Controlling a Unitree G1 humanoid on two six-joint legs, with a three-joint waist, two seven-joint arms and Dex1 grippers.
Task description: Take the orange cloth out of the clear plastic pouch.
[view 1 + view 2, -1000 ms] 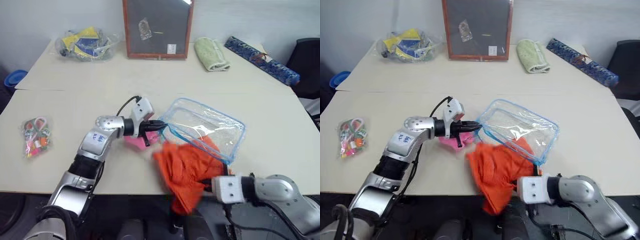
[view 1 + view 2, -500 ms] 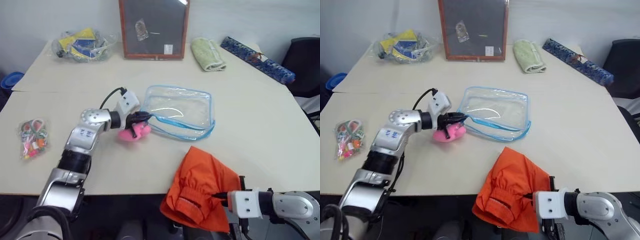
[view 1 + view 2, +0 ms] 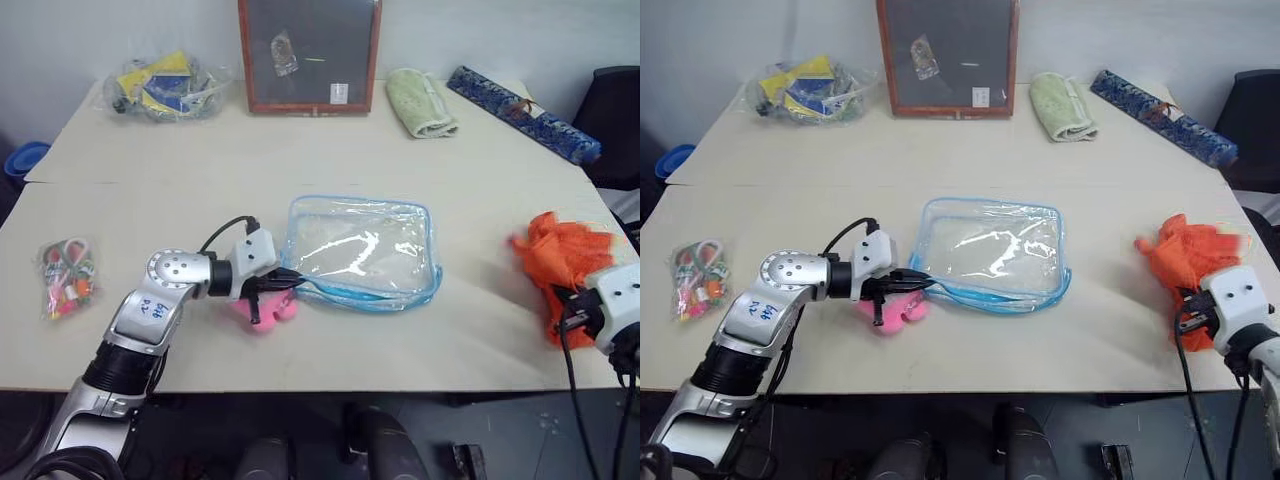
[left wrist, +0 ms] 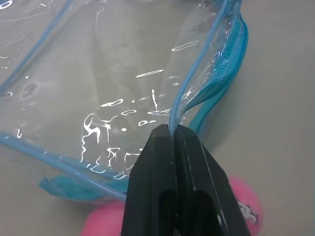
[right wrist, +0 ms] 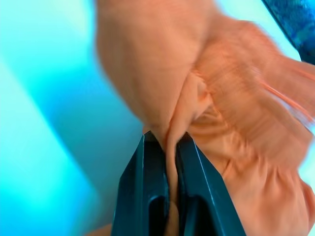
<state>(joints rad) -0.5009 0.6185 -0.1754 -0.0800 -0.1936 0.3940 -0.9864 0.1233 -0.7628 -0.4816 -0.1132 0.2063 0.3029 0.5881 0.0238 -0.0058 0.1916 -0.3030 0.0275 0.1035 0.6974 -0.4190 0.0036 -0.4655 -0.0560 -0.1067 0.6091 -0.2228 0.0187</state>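
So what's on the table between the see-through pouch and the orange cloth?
Nothing: in the left eye view only bare table lies between the clear plastic pouch and the orange cloth.

Lighting bright and even over the table, shadows faint. White glare streaks on the clear plastic pouch. In the right wrist view the orange cloth is motion-blurred, against a washed-out cyan background.

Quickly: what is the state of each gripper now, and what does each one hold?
Left gripper: shut on the blue edge of the clear plastic pouch.
Right gripper: shut on the bright orange cloth.
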